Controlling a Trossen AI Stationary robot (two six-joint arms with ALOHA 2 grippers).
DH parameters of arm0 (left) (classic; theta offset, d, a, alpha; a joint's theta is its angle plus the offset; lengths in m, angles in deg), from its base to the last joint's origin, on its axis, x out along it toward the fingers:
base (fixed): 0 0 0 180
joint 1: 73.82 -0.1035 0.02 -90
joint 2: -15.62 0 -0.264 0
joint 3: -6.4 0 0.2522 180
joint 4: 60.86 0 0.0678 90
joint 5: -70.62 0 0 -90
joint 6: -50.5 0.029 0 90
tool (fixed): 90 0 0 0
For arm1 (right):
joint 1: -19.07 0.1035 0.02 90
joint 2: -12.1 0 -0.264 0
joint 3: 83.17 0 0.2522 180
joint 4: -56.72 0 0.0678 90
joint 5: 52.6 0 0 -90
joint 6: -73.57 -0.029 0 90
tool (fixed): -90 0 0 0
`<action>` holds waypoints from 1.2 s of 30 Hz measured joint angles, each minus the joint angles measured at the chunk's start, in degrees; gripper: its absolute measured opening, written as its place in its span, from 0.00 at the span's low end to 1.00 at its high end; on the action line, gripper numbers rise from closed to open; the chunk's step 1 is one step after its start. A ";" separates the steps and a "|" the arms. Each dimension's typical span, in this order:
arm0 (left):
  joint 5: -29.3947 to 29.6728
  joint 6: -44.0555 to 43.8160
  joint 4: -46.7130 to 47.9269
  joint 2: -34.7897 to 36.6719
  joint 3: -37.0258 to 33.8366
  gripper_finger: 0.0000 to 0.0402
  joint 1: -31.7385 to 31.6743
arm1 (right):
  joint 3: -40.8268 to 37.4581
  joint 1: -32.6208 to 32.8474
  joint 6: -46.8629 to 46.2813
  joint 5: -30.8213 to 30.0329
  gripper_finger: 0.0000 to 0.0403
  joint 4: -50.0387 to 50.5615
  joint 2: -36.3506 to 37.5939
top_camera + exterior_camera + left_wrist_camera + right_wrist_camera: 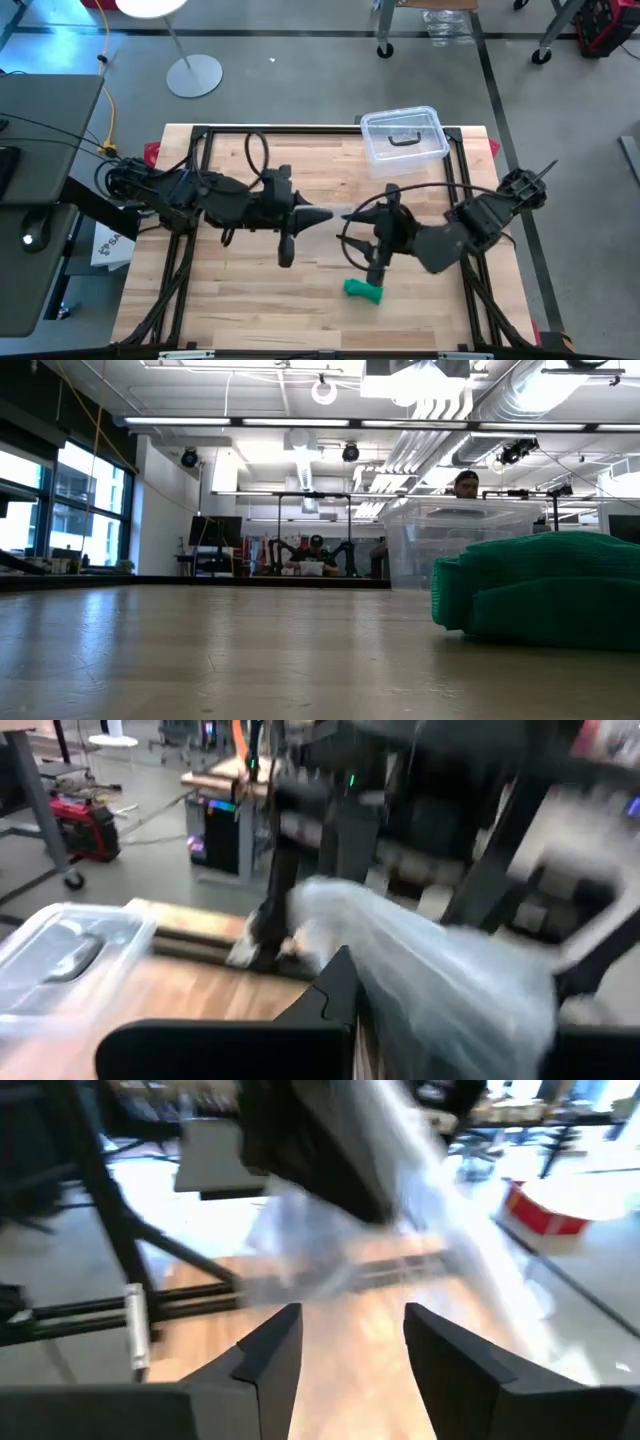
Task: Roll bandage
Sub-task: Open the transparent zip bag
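The green bandage (364,291) lies as a small roll on the table near its front edge; in the low view the bandage (540,590) rests on its side at the right. No gripper touches it. My left gripper (325,216) is held above the table's middle, shut on a crinkly clear plastic bag (345,213). My right gripper (350,1350) faces it from the table's right side. It is open, with nothing between its fingers, and the bag (400,1210) lies just ahead of them. My left gripper holds one end of the clear bag (350,950) between its shut fingers (335,990). The fingers lie about level and point toward the table's right side. The bag billows out beyond the fingertips and hangs clear of the table. How many layers are pinched cannot be told.
A clear plastic box (403,135) with a black handle stands at the table's far edge, right of the middle. Black frame rails (200,200) run along the table's sides. Bare wood (270,300) lies to the left of the bandage.
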 joint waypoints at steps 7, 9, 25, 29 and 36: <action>-0.83 -2.09 -8.60 -0.66 0.00 0.00 0.00 | 0.00 -1.15 2.79 -8.77 0.27 -3.90 -2.54; -1.00 -2.07 -8.29 -0.66 0.00 0.00 0.00 | 0.00 -1.51 4.80 -8.71 0.17 -5.23 -2.93; 3.25 0.76 1.72 0.89 0.00 0.01 0.35 | 0.00 4.38 8.46 -8.50 0.00 -2.24 0.12; -0.89 1.14 1.31 1.00 0.02 0.10 0.15 | 0.00 4.51 8.39 -9.18 0.00 -1.74 0.30; -1.99 -0.74 1.02 1.21 0.02 0.22 0.33 | 0.00 4.38 8.33 -10.90 0.00 -0.62 0.30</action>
